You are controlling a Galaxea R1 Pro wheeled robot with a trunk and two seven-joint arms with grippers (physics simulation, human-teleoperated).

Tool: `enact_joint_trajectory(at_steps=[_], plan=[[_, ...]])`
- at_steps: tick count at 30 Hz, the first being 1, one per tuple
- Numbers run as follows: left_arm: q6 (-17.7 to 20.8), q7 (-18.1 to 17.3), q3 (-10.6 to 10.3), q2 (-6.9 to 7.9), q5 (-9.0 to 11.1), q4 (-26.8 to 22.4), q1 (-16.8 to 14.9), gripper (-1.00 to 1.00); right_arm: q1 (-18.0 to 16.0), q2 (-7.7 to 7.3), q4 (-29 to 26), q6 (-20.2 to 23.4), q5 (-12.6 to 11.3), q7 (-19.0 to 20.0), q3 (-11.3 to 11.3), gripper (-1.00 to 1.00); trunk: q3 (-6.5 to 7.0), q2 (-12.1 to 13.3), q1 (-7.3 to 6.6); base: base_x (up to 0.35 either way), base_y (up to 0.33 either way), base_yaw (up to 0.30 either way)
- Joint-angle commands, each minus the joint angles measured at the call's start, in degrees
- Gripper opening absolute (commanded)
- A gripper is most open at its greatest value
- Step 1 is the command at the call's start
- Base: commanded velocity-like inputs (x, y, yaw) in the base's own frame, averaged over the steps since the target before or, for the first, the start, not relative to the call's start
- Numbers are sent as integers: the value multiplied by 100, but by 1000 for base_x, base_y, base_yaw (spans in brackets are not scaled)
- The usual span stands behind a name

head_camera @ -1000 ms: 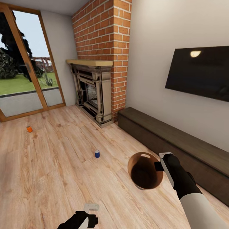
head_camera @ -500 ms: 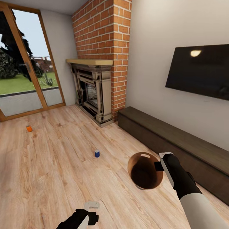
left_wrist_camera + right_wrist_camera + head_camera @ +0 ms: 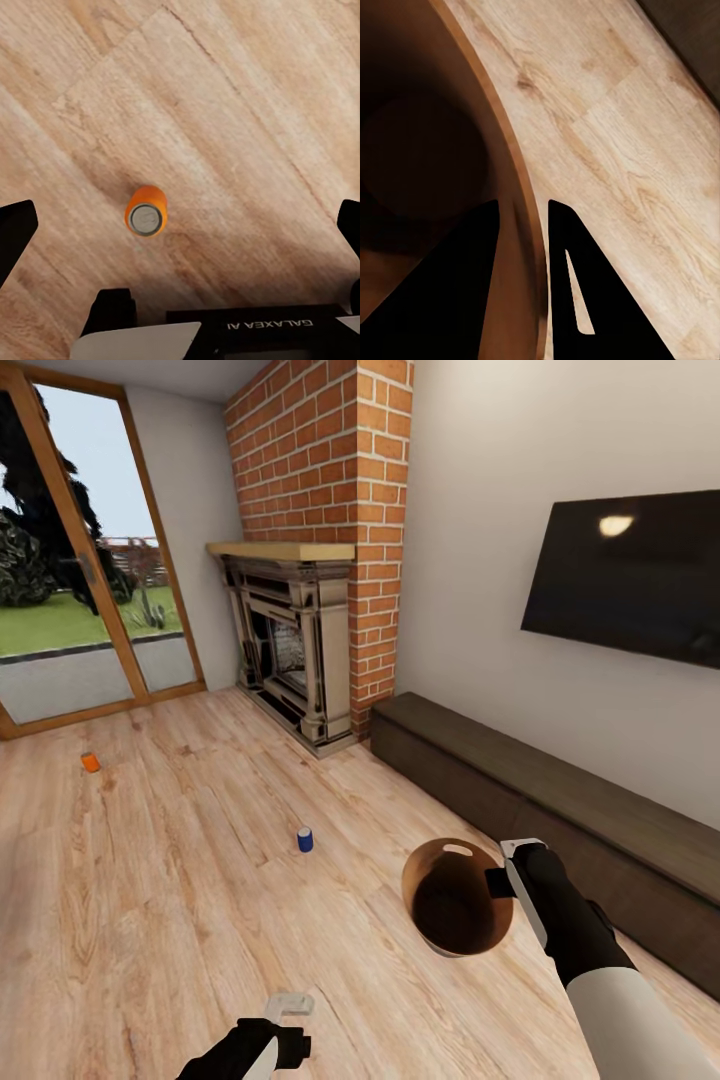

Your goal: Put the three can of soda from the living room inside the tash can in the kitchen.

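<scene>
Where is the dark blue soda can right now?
In the head view the blue can stands upright on the wood floor, out in front of the fireplace and to the left of the brown bin.

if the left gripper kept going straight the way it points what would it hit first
Probably the orange can standing upright on the wood floor, seen between the open left gripper's fingers; depth is unclear, so it could narrowly miss.

Your right gripper (image 3: 497,882) is clamped on the rim of the tash can (image 3: 455,908), holding it above the plank floor (image 3: 150,880). A blue can (image 3: 305,840) stands ahead; an orange can (image 3: 91,762) sits farther off near the glass door (image 3: 90,600).
</scene>
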Motion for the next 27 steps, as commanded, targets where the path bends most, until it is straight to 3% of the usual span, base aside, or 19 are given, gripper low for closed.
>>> enact_joint_trajectory(at_steps=[1, 9, 14, 17, 27], plan=[[-1, 0, 0, 0, 0, 0, 0, 100, -3, 0, -2, 0, -42, 14, -1, -100, -18, -42, 22, 0, 0, 0], [-1, -1, 20, 0, 0, 3, 0, 100, -3, -3, 0, 0, -42, 15, -2, -100, -161, -363, 198, 0, 0, 0], [-8, -3, 352, 0, -6, 42, 0, 100, -3, -3, -2, 0, -42, 14, -2, -100, -251, -563, 308, 0, 0, 0], [-9, -3, 435, 0, -11, 54, 0, 100, -3, -3, -1, 0, -42, 11, -2, -100, -305, -684, 374, 0, 0, 0], [-10, -1, 492, 0, -17, 62, 4, 100, -3, -3, 3, 0, -42, 12, -2, -100, -484, -1085, 593, 0, 0, 0]])
